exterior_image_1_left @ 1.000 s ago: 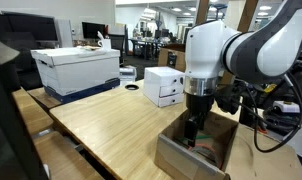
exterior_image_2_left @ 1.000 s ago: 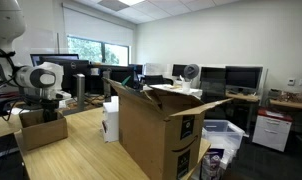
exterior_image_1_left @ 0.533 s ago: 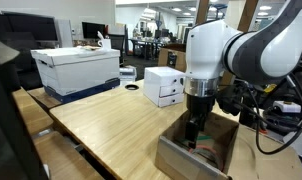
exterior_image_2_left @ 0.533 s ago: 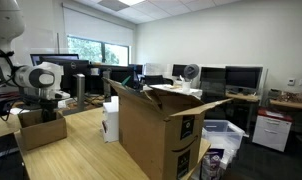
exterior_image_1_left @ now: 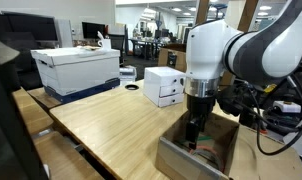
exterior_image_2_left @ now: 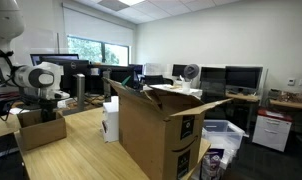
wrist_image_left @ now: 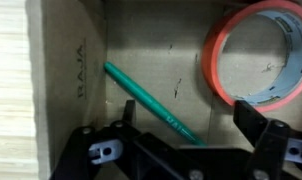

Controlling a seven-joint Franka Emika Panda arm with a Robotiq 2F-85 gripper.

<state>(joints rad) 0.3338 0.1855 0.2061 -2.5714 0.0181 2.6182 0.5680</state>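
Cardboard box (wrist_image_left: 141, 40): green pen (wrist_image_left: 146, 97) and red tape roll (wrist_image_left: 215, 65) lie inside, neither yet grasped; gripper (wrist_image_left: 186, 145) hangs inside, fingers spread wide over pen.

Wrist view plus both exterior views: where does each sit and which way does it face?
Exterior view: near the wooden table, facing the arm; its gripper reaches into a small cardboard box.
Exterior view: near a large carton, facing the windows; arm close by at the left edge.
Wrist view: looks down into the box; open jaws at the bottom edge, green pen, red tape roll.
Shared: all three show the small box.
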